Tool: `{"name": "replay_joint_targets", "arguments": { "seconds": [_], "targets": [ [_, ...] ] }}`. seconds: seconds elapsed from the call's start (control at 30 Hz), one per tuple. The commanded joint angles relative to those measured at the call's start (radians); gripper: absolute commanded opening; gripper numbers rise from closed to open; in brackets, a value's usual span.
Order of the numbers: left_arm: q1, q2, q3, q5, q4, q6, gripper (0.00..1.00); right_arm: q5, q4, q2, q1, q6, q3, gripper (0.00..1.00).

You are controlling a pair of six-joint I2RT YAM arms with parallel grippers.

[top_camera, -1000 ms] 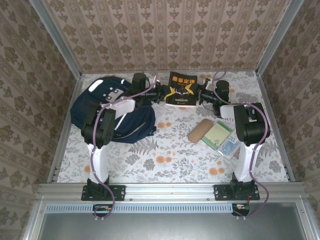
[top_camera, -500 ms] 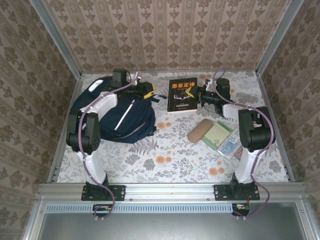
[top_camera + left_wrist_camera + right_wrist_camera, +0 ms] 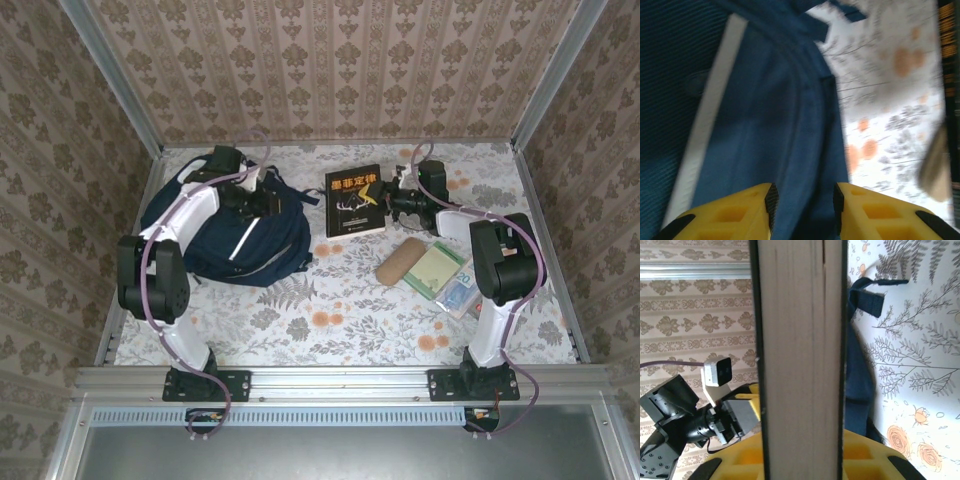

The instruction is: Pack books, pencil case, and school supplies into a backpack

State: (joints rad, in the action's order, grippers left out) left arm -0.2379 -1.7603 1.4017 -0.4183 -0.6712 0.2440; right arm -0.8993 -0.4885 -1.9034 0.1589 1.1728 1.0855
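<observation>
The navy backpack [image 3: 225, 240] lies at the back left, with a white stripe [image 3: 705, 115] running down its fabric [image 3: 770, 125]. My left gripper [image 3: 268, 203] hovers over its right half. Its yellow fingers [image 3: 747, 212] stand apart around blue cloth, gripping nothing [image 3: 804, 200]. A black book with orange lettering [image 3: 355, 200] lies right of the backpack. My right gripper [image 3: 388, 200] is shut on the book's right edge. The thick page block [image 3: 800, 365] fills the gap between its jaws [image 3: 800, 445]. A tan oval case [image 3: 400, 262], a pale green box [image 3: 435, 268] and a clear blue pack [image 3: 460, 292] lie right of centre.
Metal rails [image 3: 130, 240] edge the flowered tabletop [image 3: 330, 320] on both sides, and a wallpapered wall stands close behind. The left arm's wrist camera [image 3: 717, 372] shows beyond the book. A backpack strap [image 3: 865, 295] trails onto the tabletop.
My left gripper has left the book's left edge, swung left over the backpack and closed somewhat. The book, still in my right gripper, has shifted slightly left and nearer.
</observation>
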Motion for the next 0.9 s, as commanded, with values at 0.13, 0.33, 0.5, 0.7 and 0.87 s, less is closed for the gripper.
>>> {"name": "replay_joint_targets", "arguments": {
  "seconds": [0.13,0.33,0.5,0.7,0.87],
  "targets": [
    [-0.081,-0.034,0.010,0.264,-0.069,-0.168,0.44,-0.032,-0.032,0.027,0.021,-0.014,0.013,0.00],
    [-0.155,-0.106,0.032,0.413,-0.089,-0.211,0.45,-0.026,-0.028,0.042,0.032,-0.013,0.003,0.00],
    [-0.170,-0.127,0.034,0.496,-0.094,-0.216,0.18,-0.009,-0.024,0.054,0.055,-0.010,-0.007,0.00],
    [-0.170,-0.035,0.036,0.555,-0.086,-0.205,0.00,0.010,-0.028,0.057,0.084,0.001,-0.007,0.00],
    [-0.154,0.074,0.075,0.529,-0.115,-0.186,0.00,0.036,-0.056,0.050,0.118,0.029,0.001,0.00]
  ]
}}
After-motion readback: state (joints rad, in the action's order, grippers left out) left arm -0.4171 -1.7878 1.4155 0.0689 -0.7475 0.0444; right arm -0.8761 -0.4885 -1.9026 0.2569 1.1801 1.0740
